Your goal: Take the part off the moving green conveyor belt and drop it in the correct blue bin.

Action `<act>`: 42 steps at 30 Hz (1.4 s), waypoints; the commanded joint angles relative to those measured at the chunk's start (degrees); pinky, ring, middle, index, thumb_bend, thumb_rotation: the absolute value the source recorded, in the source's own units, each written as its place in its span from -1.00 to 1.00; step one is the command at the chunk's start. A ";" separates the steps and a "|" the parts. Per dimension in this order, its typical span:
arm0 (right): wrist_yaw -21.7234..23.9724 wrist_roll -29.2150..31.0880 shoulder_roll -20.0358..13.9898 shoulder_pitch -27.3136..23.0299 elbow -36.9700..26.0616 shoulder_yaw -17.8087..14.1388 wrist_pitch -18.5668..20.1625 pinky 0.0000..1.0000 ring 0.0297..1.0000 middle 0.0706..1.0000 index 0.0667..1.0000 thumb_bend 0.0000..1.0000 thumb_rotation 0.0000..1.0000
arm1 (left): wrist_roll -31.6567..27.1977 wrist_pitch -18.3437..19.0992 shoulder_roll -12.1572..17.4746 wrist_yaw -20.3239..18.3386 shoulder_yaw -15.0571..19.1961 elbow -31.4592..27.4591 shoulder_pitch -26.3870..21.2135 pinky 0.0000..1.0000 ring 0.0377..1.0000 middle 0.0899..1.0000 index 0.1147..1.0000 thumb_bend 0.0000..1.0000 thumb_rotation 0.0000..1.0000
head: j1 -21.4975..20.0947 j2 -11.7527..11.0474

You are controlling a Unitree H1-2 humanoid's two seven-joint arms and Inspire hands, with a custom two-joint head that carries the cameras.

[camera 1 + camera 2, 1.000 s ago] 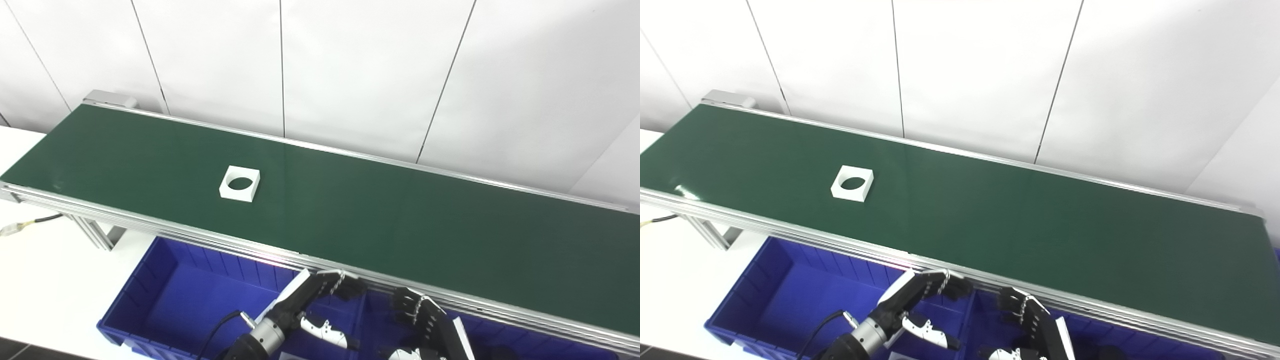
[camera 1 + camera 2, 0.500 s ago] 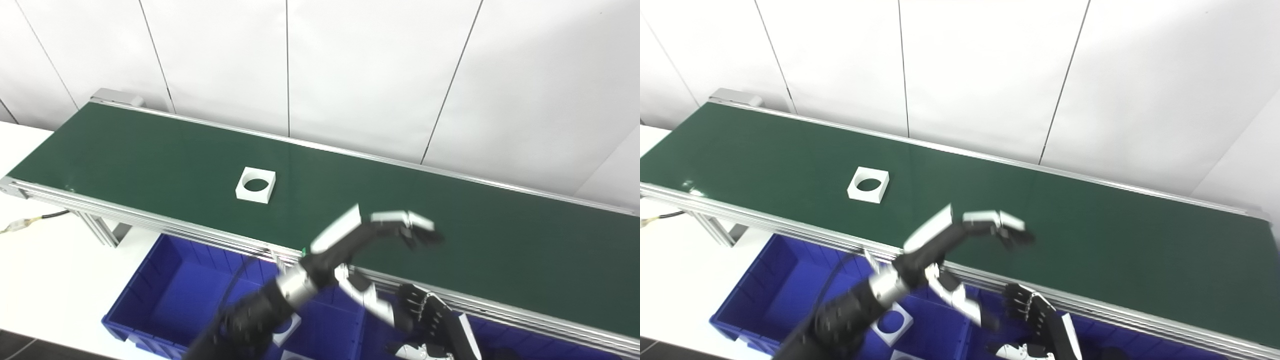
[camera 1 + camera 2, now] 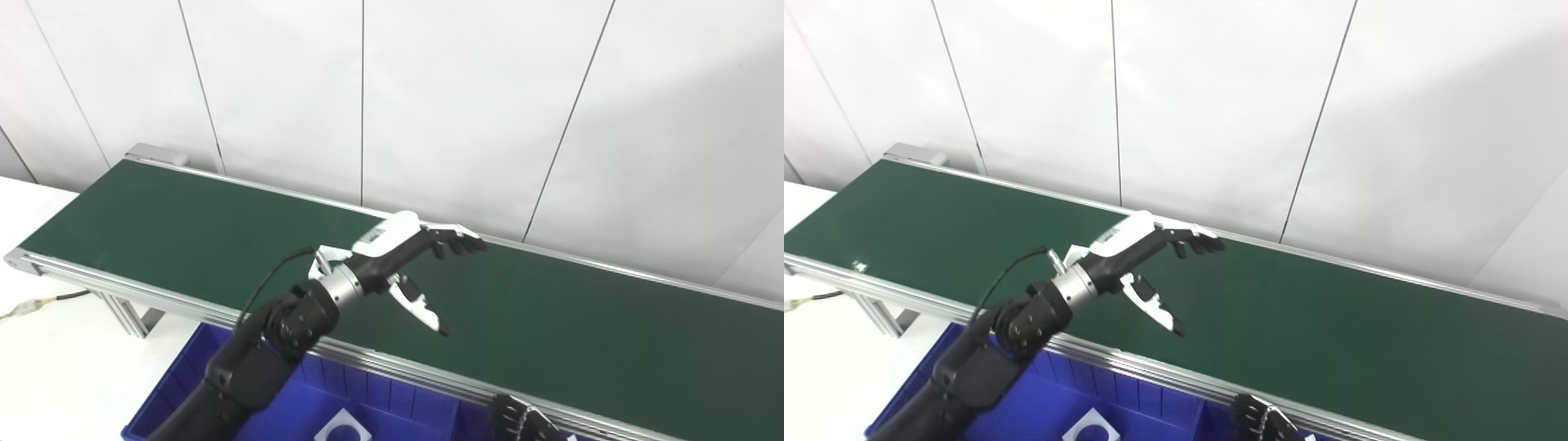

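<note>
So your left hand (image 3: 407, 257) hangs spread and empty over the belt (image 3: 551, 318), hiding the part (image 3: 320, 264) it must grab.

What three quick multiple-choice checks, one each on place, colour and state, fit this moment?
1. Where is the left robot hand?
A. Inside the blue bin
B. Over the green belt
C. Flat on the white table

2. What colour is the part lying in the blue bin?
A. White
B. Red
C. Black

3. What state is the left robot hand in?
A. Shut on a part
B. Shut on nothing
C. Open, holding nothing

Key: 1 B, the hand reaches out above the belt. 2 A, a white square with a round hole lies in the bin. 3 C, thumb and fingers are spread with nothing between them.
</note>
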 commanded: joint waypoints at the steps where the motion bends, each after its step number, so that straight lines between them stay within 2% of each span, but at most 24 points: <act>1: 0.53 0.32 0.59 -0.78 -0.89 -0.28 -3.19 0.30 0.40 0.39 0.40 0.64 -1.00 | 3.61 -0.47 0.71 3.39 -0.37 1.27 -3.62 0.06 0.31 0.46 0.47 1.00 -0.68 | -0.17 0.01; 6: 0.46 0.27 0.77 -0.85 -0.82 -0.33 -3.19 0.31 0.40 0.40 0.41 0.64 -1.00 | 10.91 1.75 0.46 8.27 -2.25 8.88 -6.98 0.17 0.42 0.53 0.51 1.00 -0.76 | -0.42 -0.02; 12: 0.37 0.22 0.83 -0.75 -1.03 -0.39 -3.19 0.31 0.41 0.40 0.41 0.64 -1.00 | 14.50 4.00 0.21 11.67 -4.74 17.45 -10.79 0.29 0.53 0.59 0.59 1.00 -0.71 | -0.63 0.26; 21: 0.30 -0.01 0.81 -0.42 -1.61 -0.25 -3.19 0.30 0.41 0.41 0.40 0.63 -1.00 | 17.43 10.14 -0.38 11.24 -9.25 26.29 -15.71 0.51 0.75 0.78 0.74 1.00 -0.55 | -1.25 0.58; 27: 0.11 -0.12 0.98 -0.26 -1.88 -0.15 -3.19 0.30 0.40 0.40 0.39 0.64 -1.00 | 19.51 12.51 -0.32 11.91 -12.67 31.04 -18.38 0.65 0.81 0.83 0.78 1.00 -0.45 | -1.81 0.67; 36: -0.19 -0.41 1.17 0.06 -2.61 0.00 -3.19 0.31 0.41 0.41 0.39 0.64 -1.00 | 19.56 15.26 0.92 7.47 -15.62 31.60 -19.79 0.79 0.87 0.87 0.81 1.00 -0.40 | -1.97 1.14; 42: -0.18 -0.58 1.25 0.16 -3.00 0.09 -3.19 0.32 0.42 0.41 0.39 0.61 -1.00 | 18.20 15.46 2.53 1.81 -16.28 29.55 -18.95 0.83 0.91 0.86 0.80 1.00 -0.40 | -2.23 1.37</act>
